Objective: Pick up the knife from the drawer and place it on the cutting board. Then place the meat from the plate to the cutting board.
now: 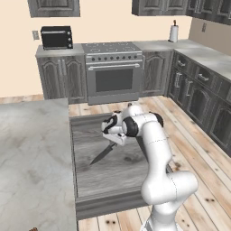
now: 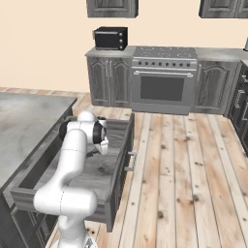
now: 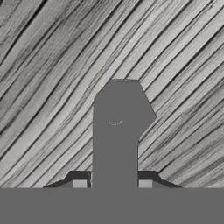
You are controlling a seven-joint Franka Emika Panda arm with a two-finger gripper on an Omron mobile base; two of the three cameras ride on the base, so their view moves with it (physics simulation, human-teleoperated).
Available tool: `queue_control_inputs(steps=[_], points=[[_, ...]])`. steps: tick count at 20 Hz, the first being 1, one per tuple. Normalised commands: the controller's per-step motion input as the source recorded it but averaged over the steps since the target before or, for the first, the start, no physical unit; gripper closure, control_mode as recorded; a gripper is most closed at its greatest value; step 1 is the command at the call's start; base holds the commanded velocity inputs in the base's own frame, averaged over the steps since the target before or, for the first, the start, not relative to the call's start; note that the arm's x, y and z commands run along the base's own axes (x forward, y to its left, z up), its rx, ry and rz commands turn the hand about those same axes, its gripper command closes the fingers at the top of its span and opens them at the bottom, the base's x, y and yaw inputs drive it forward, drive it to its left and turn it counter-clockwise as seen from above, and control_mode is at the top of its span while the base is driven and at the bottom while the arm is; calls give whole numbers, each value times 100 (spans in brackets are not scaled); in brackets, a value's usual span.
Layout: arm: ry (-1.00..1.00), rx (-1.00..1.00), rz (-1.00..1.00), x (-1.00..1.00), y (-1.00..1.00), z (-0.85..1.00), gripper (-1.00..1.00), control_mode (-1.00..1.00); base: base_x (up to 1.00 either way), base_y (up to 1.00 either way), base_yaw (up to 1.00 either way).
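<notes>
The knife [image 1: 103,153] lies on the grey wood floor of the open drawer [image 1: 113,180], its blade pointing away from the gripper [image 1: 113,137], and in the hand view its dark handle end [image 3: 116,131] stands between the two finger tips. The jaws are open around the knife, so I judge that the first step, the pick, is not yet done. The next move calls for closing the jaws on the knife and a straight lift out of the drawer, then a carry over the table [image 1: 31,158] to the cutting board.
</notes>
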Motion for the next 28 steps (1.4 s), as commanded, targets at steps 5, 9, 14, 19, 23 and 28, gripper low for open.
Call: queue_control_inputs(steps=[5, 9, 14, 19, 23, 28], points=[[0, -1, 0, -53, -5, 62, 100, -100, 0, 0, 0], [0, 0, 0, -71, -10, 73, 100, -100, 0, 0, 0], [-4, 0, 0, -79, -18, 81, 100, -100, 0, 0, 0], [-5, 0, 0, -92, -9, 77, 100, -100, 0, 0, 0], [-9, 0, 0, -83, -18, 84, 100, -100, 0, 0, 0], [-13, 0, 0, -63, -35, 82, 100, -100, 0, 0, 0]])
